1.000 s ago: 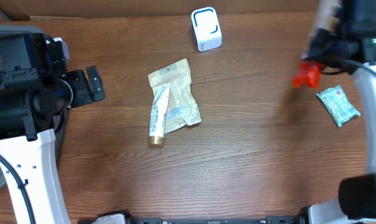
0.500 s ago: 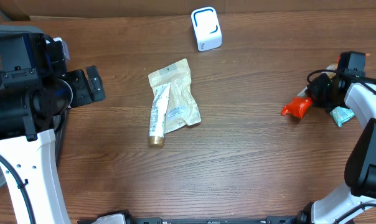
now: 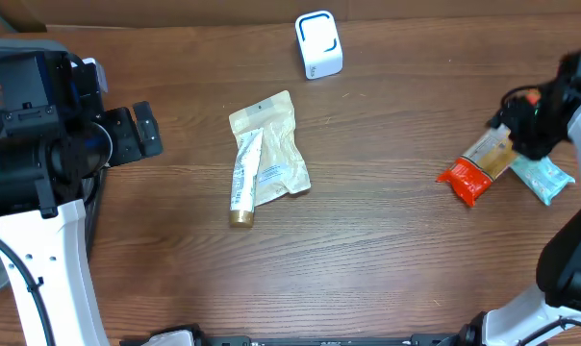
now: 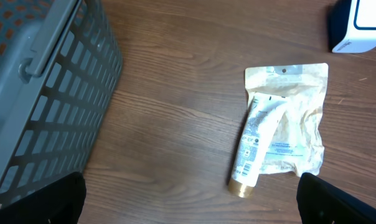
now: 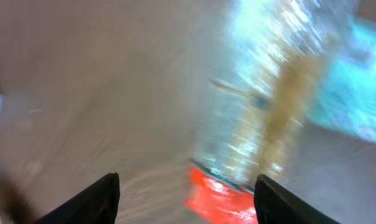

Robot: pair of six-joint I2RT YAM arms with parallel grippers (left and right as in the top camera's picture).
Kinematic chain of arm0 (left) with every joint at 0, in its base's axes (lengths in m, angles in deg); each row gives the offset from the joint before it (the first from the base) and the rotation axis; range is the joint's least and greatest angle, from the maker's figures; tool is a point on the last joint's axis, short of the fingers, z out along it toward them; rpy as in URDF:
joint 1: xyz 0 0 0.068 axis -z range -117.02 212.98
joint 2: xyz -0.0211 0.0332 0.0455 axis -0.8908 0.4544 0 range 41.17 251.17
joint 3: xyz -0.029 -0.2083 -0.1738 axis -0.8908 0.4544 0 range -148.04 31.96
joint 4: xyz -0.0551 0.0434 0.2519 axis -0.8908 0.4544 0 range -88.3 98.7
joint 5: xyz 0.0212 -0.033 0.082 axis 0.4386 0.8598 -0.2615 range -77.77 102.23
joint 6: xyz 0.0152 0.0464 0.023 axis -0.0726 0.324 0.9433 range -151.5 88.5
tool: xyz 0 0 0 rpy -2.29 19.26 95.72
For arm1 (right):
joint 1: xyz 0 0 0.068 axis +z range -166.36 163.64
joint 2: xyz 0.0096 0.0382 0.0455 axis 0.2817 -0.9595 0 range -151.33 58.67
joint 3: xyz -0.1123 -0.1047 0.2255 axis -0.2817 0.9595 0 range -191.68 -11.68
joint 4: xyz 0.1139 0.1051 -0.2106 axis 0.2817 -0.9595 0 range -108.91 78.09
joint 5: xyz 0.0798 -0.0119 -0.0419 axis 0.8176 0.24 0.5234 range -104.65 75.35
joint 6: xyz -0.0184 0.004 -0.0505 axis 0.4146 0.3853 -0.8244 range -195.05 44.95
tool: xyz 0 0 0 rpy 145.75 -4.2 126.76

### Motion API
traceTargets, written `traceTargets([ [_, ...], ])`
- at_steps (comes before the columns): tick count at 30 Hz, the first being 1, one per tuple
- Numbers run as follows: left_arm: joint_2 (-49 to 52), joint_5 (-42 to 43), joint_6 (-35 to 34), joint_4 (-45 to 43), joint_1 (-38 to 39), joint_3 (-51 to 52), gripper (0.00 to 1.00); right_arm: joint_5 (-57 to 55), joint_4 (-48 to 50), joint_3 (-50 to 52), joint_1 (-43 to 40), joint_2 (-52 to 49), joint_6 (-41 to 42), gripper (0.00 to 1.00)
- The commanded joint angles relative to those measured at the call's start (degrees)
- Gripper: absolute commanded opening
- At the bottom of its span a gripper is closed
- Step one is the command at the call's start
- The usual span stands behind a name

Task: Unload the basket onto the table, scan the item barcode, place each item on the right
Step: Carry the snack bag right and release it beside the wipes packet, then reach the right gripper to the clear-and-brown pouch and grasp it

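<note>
The white and blue scanner stands at the back of the table. A beige pouch lies mid-table with a white gold-capped tube on it. At the right a clear packet with a red end lies flat on the wood, next to a teal packet. My right gripper hovers just over the red-ended packet, open, its fingers either side and apart from it. The left gripper is wide open at the left and holds nothing.
A grey plastic basket stands at the far left beside the left arm. Bare wood lies between the pouch and the two packets at the right. The right wrist view is blurred.
The right arm came down from the back right with the red-ended packet, laid it beside the teal packet and opened its jaws. The left arm has not moved.
</note>
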Motion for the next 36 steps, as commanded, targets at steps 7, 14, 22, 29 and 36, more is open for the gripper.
traceTargets([
  [7,0.2,0.48,-0.37,-0.2,-0.22,0.09,1.0,15.39,8.81,-5.07,17.4,0.57,-11.39,0.83],
  [14,0.2,0.48,-0.39,-0.2,-0.22,0.09,1.0,17.86,17.62,-5.07,31.45,-8.66,-12.68,0.87],
  [22,0.2,0.5,-0.39,-0.2,-0.22,0.09,1.0,23.23,26.14,-5.07,41.66,-18.95,-12.61,0.86],
  [29,0.2,0.48,-0.39,-0.2,-0.22,0.09,1.0,23.34,31.63,-5.07,46.95,-23.65,-9.25,0.75],
  [36,0.2,0.5,-0.37,-0.2,-0.22,0.09,0.99,22.91,32.92,-5.22,47.6,-24.22,-7.17,0.34],
])
